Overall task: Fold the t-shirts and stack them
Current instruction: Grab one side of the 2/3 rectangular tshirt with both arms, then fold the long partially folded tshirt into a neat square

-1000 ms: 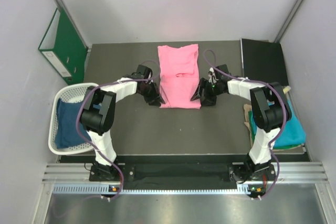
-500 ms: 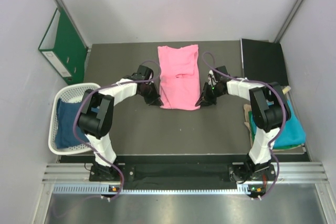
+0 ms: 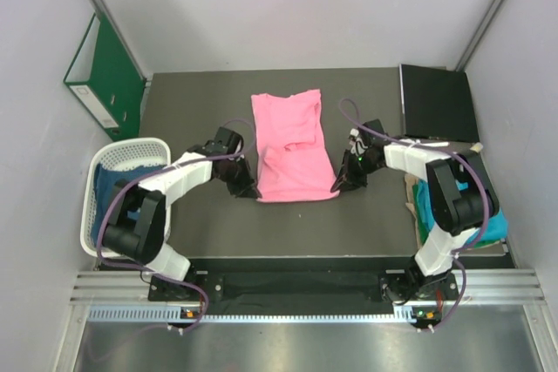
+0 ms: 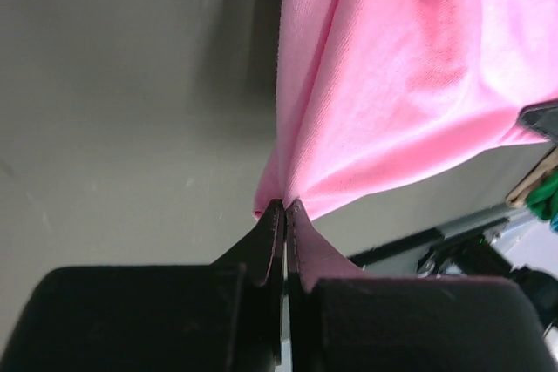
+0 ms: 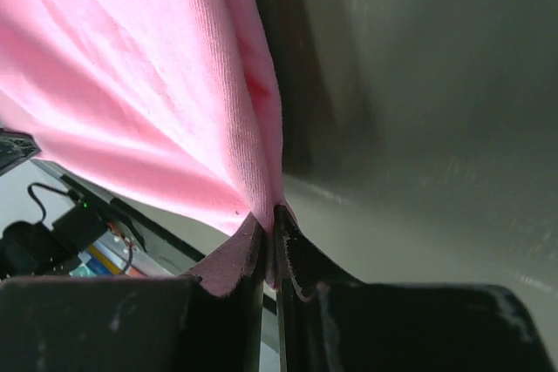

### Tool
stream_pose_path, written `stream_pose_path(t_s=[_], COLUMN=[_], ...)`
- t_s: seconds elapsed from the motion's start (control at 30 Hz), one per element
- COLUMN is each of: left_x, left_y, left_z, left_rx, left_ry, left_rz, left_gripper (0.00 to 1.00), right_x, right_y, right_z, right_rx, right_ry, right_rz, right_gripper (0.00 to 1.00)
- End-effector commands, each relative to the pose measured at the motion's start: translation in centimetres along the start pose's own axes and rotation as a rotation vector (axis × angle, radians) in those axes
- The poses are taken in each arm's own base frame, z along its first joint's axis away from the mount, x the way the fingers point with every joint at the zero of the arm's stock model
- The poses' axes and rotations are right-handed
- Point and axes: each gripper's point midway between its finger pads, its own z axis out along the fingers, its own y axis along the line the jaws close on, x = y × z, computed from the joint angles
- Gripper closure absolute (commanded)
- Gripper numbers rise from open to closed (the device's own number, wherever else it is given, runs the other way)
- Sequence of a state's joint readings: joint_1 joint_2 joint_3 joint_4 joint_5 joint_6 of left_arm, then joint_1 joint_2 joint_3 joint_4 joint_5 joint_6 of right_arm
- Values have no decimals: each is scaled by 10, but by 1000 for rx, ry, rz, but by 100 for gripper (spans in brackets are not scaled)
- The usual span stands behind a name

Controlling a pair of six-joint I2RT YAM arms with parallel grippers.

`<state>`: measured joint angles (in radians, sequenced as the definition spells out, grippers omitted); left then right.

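Observation:
A bright pink t-shirt (image 3: 292, 150) lies folded lengthwise in the middle of the dark table, its near end lifted and rumpled. My left gripper (image 3: 248, 191) is shut on the shirt's near left corner; in the left wrist view the pink cloth (image 4: 384, 93) runs up from the pinched fingertips (image 4: 275, 212). My right gripper (image 3: 339, 186) is shut on the near right corner, where the pink cloth (image 5: 148, 84) is clamped between the pads. A dark blue t-shirt (image 3: 112, 206) lies in the white basket (image 3: 129, 151). A teal t-shirt (image 3: 490, 226) sits at the right edge, partly behind the right arm.
A green ring binder (image 3: 103, 76) leans against the left wall. A black folder (image 3: 436, 100) lies at the back right corner. The white basket stands at the table's left edge, next to my left arm.
Both grippers closed on the pink shirt's near corners and pulled them toward the near edge. The shirt shifted nearer and slightly left, its near end now raised and creased.

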<state>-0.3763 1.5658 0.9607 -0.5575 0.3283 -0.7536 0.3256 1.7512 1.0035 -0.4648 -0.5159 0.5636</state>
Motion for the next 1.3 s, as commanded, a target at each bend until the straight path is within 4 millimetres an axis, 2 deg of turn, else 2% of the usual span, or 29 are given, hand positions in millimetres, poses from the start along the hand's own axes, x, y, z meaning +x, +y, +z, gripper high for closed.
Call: stream_pose_path(t_s=[0.0,0.1,0.17,0.27,0.3,0.37,0.4,0.43,0.47,0.53,0.57,0.63,0.67,0.7,0.77,0.8,0.87,0.9,0.97,1.1,1.13,1.17,1.27], left_x=[40,50,49,37,24,13,0,-7,-21,-40,-53,-73,-84,-92,-115,-123,-143,-149,-168,-193,-200,-205,-220], left_y=[13,3,-8,-28,-42,-50,-62,-66,-80,-84,-92,-97,-103,-105,-108,-109,-113,-114,-115,-115,-118,-113,-108], left_z=[-17,-30,-41,-58,-68,-71,-76,-78,-86,-84,-84,-85,-83,-83,-80,-79,-76,-76,-72,-67,-71,-65,-64], left_rx=[-12,29,67,101,123,116,124,123,145,137,149,163,172,176,187,193,215,221,229,220,221,197,197], left_ry=[79,87,69,28,-14,-27,-59,-70,-110,-134,-153,-179,-191,-199,-226,-234,-257,-265,-286,-319,-339,-348,-378], left_rz=[-10,-12,-9,12,32,49,66,76,95,92,97,87,89,84,74,70,64,63,56,44,46,35,14], left_gripper=[100,100,100,100,100,100,100,100,100,100,100,100,100,100,100,100,100,100,100,100,100,100,100], right_x=[22,31,33,28,20,9,-4,-11,-26,-43,-59,-78,-94,-103,-123,-132,-149,-156,-171,-192,-199,-204,-223], right_y=[9,17,24,39,50,58,71,72,86,91,104,110,123,120,133,128,136,132,137,143,149,151,159], right_z=[-22,-35,-45,-59,-67,-70,-78,-75,-84,-80,-88,-82,-90,-79,-83,-71,-71,-61,-57,-43,-45,-44,-45], right_rx=[-27,-49,-66,-95,-108,-117,-136,-138,-155,-158,-180,-204,-226,-229,-255,-249,-269,-270,-291,-339,-355,-362,-404], right_ry=[19,28,27,21,3,-7,-36,-33,-65,-67,-102,-100,-135,-118,-151,-136,-169,-166,-212,-260,-287,-301,-362], right_rz=[-57,-77,-101,-134,-156,-178,-204,-210,-238,-250,-276,-284,-313,-306,-343,-335,-363,-360,-370,-356,-375,-376,-366], right_gripper=[93,92,91,90,90,89,89,89,88,88,88,88,88,88,88,88,87,87,87,87,87,87,87])
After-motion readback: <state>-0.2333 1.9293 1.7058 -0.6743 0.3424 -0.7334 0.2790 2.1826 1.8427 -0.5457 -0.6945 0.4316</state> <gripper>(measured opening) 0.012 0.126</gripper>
